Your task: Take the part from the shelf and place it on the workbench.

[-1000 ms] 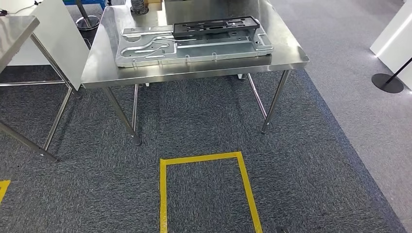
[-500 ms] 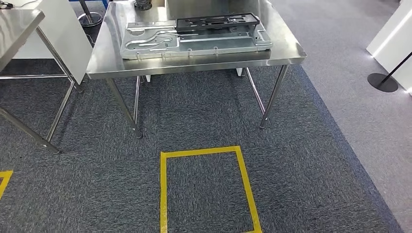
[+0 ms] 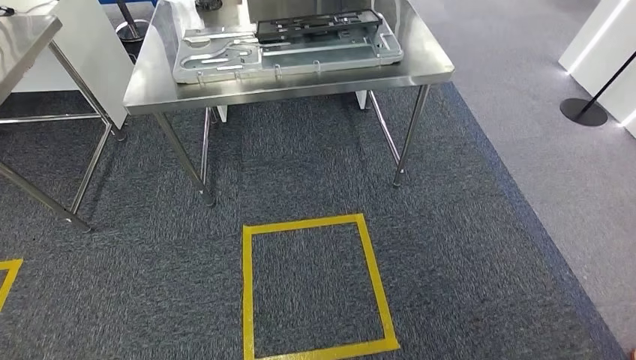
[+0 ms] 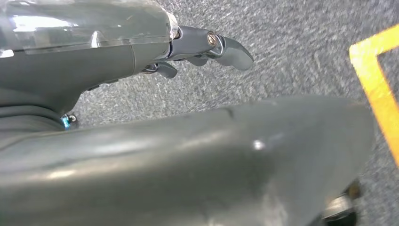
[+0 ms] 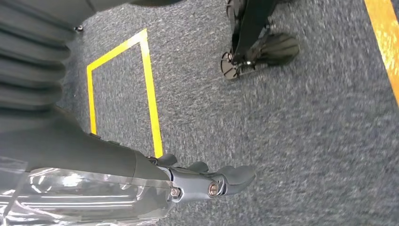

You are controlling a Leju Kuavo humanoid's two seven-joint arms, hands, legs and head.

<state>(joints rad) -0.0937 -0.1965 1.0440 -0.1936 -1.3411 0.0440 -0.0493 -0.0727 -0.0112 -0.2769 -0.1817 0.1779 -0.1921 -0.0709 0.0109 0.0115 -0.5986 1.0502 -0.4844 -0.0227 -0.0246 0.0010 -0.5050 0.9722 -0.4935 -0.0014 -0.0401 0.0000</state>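
A black flat part point(image 3: 315, 26) lies on a larger silver stamped metal plate point(image 3: 225, 64), which rests on the steel workbench point(image 3: 285, 84) at the far middle of the head view. My left hand point(image 4: 207, 47) hangs over the grey carpet beside my body, fingers stretched out and holding nothing. In the right wrist view my right hand point(image 5: 207, 181) also hangs above the carpet, with its fingers extended and nothing in them. Both hands are well away from the workbench.
A yellow tape rectangle point(image 3: 315, 285) marks the carpet in front of the workbench. A second steel table point(image 3: 22, 37) and a white panel point(image 3: 90, 45) stand at the left. A black stanchion base point(image 3: 583, 111) and a white wall point(image 3: 600, 45) are at the right.
The whole picture has shifted, so the camera moved. The workbench now sits higher and a little further left, and the yellow rectangle shows in full. The parts on the workbench lie as before.
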